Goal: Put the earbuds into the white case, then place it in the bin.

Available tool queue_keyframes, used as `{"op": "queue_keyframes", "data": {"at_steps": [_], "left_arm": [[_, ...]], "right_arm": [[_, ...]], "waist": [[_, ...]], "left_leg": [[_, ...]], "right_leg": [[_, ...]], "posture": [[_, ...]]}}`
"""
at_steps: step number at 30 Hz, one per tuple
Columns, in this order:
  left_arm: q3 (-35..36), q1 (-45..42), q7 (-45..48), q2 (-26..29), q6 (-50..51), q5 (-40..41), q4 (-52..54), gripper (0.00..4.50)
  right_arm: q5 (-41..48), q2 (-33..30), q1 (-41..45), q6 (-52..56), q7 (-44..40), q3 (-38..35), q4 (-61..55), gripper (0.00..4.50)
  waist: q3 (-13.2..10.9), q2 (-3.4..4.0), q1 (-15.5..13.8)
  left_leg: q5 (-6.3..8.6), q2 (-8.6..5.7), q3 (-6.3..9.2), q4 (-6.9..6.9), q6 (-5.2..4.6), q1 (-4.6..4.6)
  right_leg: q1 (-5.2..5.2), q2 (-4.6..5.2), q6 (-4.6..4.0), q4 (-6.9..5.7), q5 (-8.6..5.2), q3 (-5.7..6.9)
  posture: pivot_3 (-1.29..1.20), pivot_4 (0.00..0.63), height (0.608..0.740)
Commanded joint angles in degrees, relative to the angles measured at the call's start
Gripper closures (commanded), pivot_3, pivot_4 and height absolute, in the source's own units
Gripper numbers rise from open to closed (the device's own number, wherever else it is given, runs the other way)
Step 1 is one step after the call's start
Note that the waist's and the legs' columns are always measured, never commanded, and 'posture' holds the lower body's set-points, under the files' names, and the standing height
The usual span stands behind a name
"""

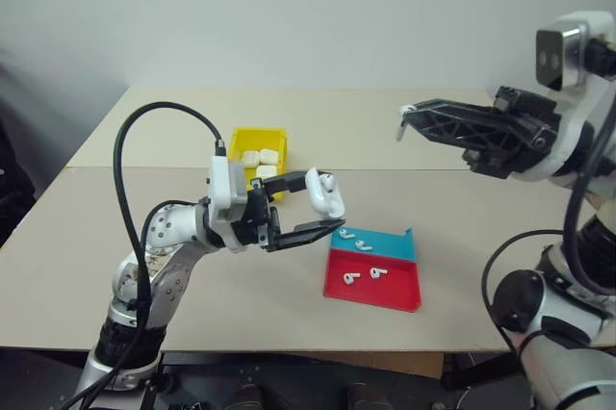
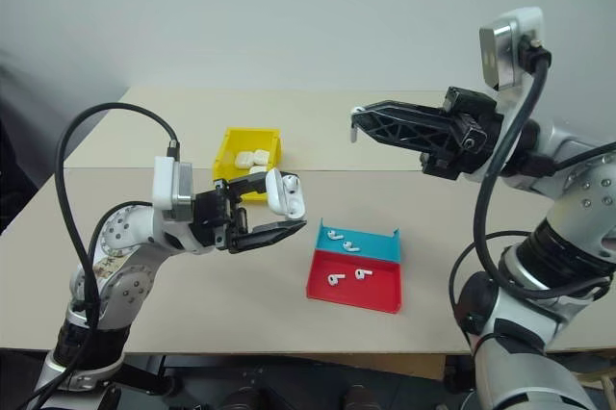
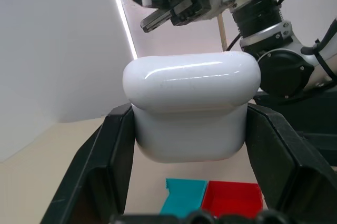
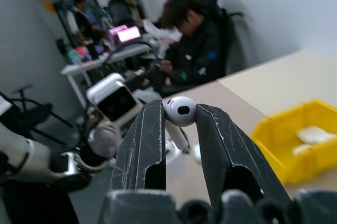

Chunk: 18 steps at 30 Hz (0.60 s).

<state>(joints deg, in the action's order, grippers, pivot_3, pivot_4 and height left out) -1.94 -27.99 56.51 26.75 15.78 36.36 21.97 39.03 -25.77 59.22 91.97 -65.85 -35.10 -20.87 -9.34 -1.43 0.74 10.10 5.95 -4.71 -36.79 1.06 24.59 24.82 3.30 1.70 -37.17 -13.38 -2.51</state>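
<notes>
The left gripper is holding the white case in the air above the middle of the surface, its fingers closing on the lower body from both sides while the lid end is sticking out past the tips. The case looks light and rigid, but its glossy rounded shell is likely slippery, so a squeeze across the flat sides, low on the body and clear of the hinged lid, seems the safest hold; the lid looks open.

The right gripper is hanging raised over the surface's far right part, its fingers pinching one earbud by the bulb, with the stem pointing down between them. That earbud is tiny, smooth and nearly weightless, so it will probably twist or pop out under an uneven squeeze; a light pinch on the bulb, leaving the stem free to slide into its socket, looks right.

Four more earbuds are lying in the red and blue tray near the front right of the surface. The bin is sitting toward the far edge, already holding several white cases.
</notes>
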Motion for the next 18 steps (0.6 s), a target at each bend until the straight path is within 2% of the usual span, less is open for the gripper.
{"op": "queue_keyframes", "data": {"at_steps": [1, 4, 7, 18], "left_arm": [[-0.04, -2.3, -0.64, -1.0, 0.73, 1.48, 0.57, 1.69], [0.04, -3.23, -0.73, -1.8, 0.73, 1.48, 0.54, 1.69], [0.04, -3.22, -0.69, -1.86, 1.07, 1.69, 1.04, 1.69], [0.18, -3.42, -0.25, -2.37, 0.6, 1.98, 1.02, 1.69]], "right_arm": [[10.38, 4.63, -1.3, 0.53, 7.74, -3.69, -3.11, 3.58], [16.06, 9.44, -5.18, 0.53, 12.37, -3.74, -8.98, 3.58], [19.26, 10.91, -6.7, -0.14, 16.59, -2.62, -10.41, 3.58], [28.49, 5.65, -13.53, -8.37, 25.19, 4.48, -10.71, 3.58]], "waist": [[0.0, 0.0, 0.09], [0.01, 0.01, 0.06], [0.01, 0.01, 0.06], [0.01, 0.01, 0.15]], "left_leg": [[0.0, 0.0, 0.01, 0.0, 0.0, 0.0], [0.0, 0.0, 0.11, 0.02, -0.01, 0.0], [0.0, -0.03, 0.1, 0.0, -0.01, 0.04], [0.0, -0.03, 0.15, -0.01, -0.01, -0.3]], "right_leg": [[0.0, 0.0, 0.0, 0.0, 0.0, 0.0], [-0.05, -0.03, 0.01, 0.0, -0.01, 0.04], [-0.04, 0.0, 0.04, 0.01, 0.0, 0.03], [-0.42, 0.0, 0.07, 0.08, -0.01, 0.06]], "posture": [[0.0, 0.15, 0.74], [0.0, 0.15, 0.74], [0.0, 0.15, 0.74], [0.0, 0.15, 0.74]]}}
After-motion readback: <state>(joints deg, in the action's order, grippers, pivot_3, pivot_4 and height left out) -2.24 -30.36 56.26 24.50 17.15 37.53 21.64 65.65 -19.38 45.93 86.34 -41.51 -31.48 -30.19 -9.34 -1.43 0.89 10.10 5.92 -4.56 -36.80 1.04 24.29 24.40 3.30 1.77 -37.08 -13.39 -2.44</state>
